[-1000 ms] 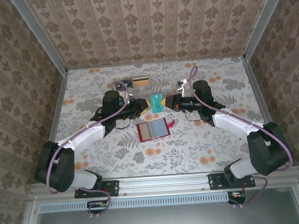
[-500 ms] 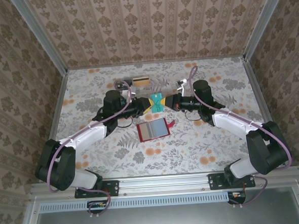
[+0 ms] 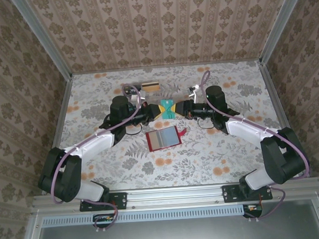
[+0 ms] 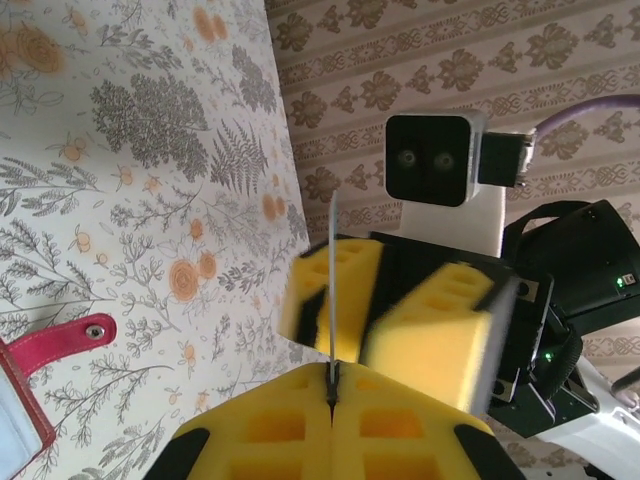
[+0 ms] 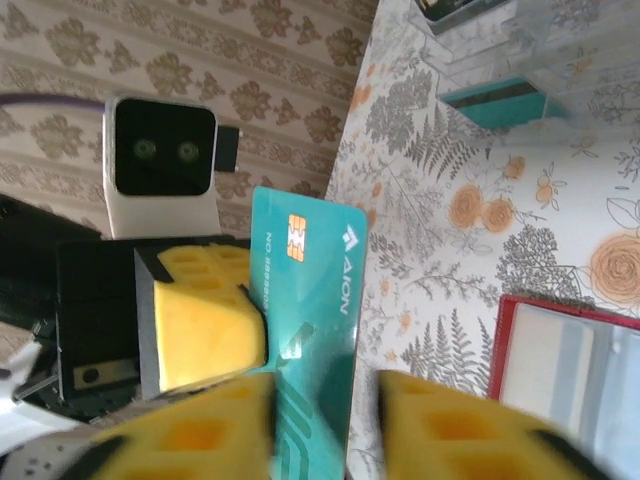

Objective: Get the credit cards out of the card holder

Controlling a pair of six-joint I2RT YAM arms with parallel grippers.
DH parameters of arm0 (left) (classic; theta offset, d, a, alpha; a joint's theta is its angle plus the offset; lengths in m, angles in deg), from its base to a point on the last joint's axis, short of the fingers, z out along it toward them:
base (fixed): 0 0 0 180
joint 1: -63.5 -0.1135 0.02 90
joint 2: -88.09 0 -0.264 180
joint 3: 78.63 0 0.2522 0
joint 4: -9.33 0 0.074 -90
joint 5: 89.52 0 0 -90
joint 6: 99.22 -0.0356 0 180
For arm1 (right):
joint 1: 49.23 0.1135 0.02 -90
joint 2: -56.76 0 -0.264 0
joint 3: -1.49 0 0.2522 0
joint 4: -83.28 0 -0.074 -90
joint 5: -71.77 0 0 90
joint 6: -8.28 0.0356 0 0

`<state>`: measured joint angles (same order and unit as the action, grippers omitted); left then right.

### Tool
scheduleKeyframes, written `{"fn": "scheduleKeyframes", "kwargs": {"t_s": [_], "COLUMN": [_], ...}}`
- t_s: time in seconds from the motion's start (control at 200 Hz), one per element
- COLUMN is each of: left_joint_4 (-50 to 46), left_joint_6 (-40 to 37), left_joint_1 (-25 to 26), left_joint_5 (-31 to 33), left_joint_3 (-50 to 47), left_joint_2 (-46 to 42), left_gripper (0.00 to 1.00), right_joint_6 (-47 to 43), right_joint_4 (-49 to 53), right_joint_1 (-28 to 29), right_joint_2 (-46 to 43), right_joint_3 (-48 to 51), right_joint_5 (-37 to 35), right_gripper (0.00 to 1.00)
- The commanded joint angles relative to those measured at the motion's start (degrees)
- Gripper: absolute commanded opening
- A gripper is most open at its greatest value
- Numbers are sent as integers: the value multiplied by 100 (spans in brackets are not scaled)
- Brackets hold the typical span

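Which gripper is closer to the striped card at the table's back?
Left. The left gripper is just in front of the striped card; the right gripper lies further to its right.

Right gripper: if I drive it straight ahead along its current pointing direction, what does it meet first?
The teal chip credit card, which sits between the right gripper's parted yellow foam pads. Just beyond it sits the left gripper, shut on the card's other end, probably next in line.
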<state>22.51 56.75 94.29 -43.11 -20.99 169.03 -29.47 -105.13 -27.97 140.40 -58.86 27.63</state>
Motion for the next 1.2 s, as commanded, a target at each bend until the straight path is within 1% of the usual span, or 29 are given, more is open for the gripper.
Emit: {"fn": "scheduleKeyframes", "kwargs": {"t_s": [0.0, 0.06, 0.115, 0.14, 0.195, 0.245, 0.28, 0.295, 0.345, 0.4, 0.49, 0.675, 0.73, 0.775, 0.9, 1.015, 1.13, 1.195], "left_joint_4": [-525, -1182, -1863, -2224, -2954, -3605, -4019, -4200, -4726, -5167, -5702, -5861, -5945, -6011, -5928, -5810, -5420, -5111], "left_joint_6": [-514, -968, -1487, -1738, -2334, -2913, -3301, -3414, -3968, -4500, -5583, -7889, -8765, -9247, -10324, -11312, -12205, -12552], "left_joint_1": [0, -19, -28, -29, -37, -46, -46, -46, -55, -70, -106, -152, -152, -152, -222, -230, -273, -333], "left_joint_5": [-129, -61, 36, 93, 253, 482, 632, 819, 1095, 1436, 1909, 2495, 2590, 2717, 3205, 3818, 4247, 4418], "left_joint_3": [145, 294, 488, 589, 834, 1067, 1226, 1297, 1522, 1720, 1955, 1912, 1863, 1839, 1773, 1743, 1560, 1473], "left_joint_2": [-159, -247, -311, -333, -356, -352, -338, -330, -292, -258, -228, -394, -439, -481, -521, -365, -156, -12], "left_gripper": [0, 0, 0, 0, 0, 0, 0, 0, 0, 0, 0, 0, 0, 0, 0, 0, 0, 0], "right_joint_6": [-405, -574, -715, -777, -943, -1065, -1138, -1164, -1279, -1426, -1643, -2046, -2142, -2202, -2235, -2236, -2234, -2236], "right_joint_4": [510, 759, 998, 1100, 1353, 1543, 1658, 1715, 1893, 2138, 2512, 3178, 3324, 3393, 3410, 3445, 3460, 3481], "right_joint_1": [-5, -41, -68, -88, -120, -143, -163, -170, -183, -201, -201, -196, -200, -201, -197, -200, -196, -201], "right_joint_2": [-101, -203, -336, -356, -608, -733, -833, -867, -1006, -1177, -1458, -2047, -2219, -2348, -2626, -2736, -2756, -2748], "right_joint_3": [-34, -52, -58, -56, -65, -74, -76, -78, -82, -101, -137, -258, -266, -250, -121, -56, -62, -92], "right_joint_5": [20, -60, -153, -199, -302, -386, -443, -474, -583, -738, -1034, -1489, -1627, -1736, -1897, -1962, -1977, -1993], "right_gripper": [61, 76, 84, 91, 97, 100, 100, 100, 100, 100, 100, 100, 100, 100, 100, 100, 100, 100]}}
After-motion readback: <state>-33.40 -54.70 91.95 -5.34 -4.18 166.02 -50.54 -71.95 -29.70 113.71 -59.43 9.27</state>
